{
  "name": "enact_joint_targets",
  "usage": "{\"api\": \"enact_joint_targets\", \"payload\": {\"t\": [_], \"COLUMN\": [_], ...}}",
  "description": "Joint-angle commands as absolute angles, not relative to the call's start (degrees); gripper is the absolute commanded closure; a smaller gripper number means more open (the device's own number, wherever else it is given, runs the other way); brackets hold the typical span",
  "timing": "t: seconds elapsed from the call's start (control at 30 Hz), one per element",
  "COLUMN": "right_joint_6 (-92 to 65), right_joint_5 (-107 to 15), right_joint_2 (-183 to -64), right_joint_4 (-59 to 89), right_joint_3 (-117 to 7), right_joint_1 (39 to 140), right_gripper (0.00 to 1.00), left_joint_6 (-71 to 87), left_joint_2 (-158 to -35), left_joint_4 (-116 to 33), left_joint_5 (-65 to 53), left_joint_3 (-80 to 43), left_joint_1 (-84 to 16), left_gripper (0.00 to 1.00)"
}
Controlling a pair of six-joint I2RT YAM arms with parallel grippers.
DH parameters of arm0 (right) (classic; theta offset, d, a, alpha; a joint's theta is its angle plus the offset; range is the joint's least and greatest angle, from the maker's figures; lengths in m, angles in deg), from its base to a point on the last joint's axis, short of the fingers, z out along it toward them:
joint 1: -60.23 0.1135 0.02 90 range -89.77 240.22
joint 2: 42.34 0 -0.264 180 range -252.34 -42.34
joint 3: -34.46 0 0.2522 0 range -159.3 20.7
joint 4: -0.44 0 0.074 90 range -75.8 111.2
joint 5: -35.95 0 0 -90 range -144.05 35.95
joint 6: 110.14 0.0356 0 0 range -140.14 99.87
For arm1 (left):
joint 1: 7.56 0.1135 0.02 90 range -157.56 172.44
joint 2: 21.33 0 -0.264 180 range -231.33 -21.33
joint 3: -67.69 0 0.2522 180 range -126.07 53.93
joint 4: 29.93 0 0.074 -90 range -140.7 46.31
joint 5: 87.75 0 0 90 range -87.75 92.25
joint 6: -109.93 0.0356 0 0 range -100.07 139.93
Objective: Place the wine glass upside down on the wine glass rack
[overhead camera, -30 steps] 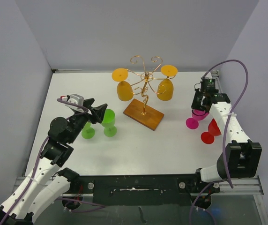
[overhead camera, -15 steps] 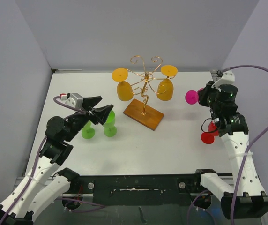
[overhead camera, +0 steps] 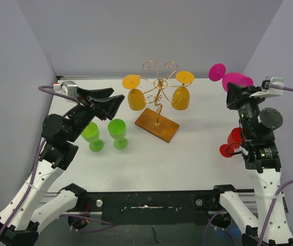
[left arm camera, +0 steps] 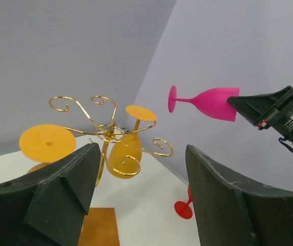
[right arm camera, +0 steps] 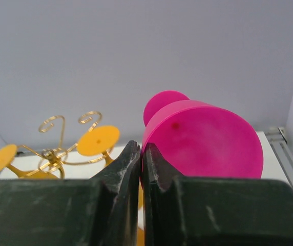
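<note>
Aloft, right tool [right arm camera: 140, 154] pinches the pink wine glass [overhead camera: 234, 81] — rim-held, it seems — left tool [overhead camera: 117, 95] gapes empty.

The magenta wine glass [overhead camera: 233, 81] hangs in the air to the right of the rack, tipped on its side with its foot toward the rack, its rim pinched by the right gripper [right arm camera: 140, 159]. The wine glass rack [overhead camera: 155, 126], gold scrolled wire on a brown wooden base, stands upright mid-table with two orange glasses [overhead camera: 135, 99] hanging upside down.
</note>
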State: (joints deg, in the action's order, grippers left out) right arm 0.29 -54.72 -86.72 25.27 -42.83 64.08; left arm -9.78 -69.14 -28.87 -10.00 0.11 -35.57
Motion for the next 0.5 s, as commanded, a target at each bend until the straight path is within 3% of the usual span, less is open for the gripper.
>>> {"api": "enact_joint_targets", "payload": {"t": [0.0,0.27,0.47], "right_joint_6": [3.2,13.8,17.1], "right_joint_5": [-50.0,-35.6,-35.2], "right_joint_2": [-86.8,-92.3,-95.2], "right_joint_4": [11.3,-2.7,-12.1], "right_joint_3": [-47.7,-51.1,-49.8], "right_joint_1": [64.6,65.7,73.0], "right_gripper": [1.00,1.00,1.00], "left_joint_6": [-17.3,-22.3,-26.9], "left_joint_2": [-71.7,-76.8,-80.3], "left_joint_4": [-24.1,-22.0,-17.9], "left_joint_5": [-10.2,-9.3,-11.9], "left_joint_3": [-5.0,-10.5,-12.0], "left_joint_1": [-35.4,-35.4,-35.5], "left_gripper": [0.35,0.35,0.35]}}
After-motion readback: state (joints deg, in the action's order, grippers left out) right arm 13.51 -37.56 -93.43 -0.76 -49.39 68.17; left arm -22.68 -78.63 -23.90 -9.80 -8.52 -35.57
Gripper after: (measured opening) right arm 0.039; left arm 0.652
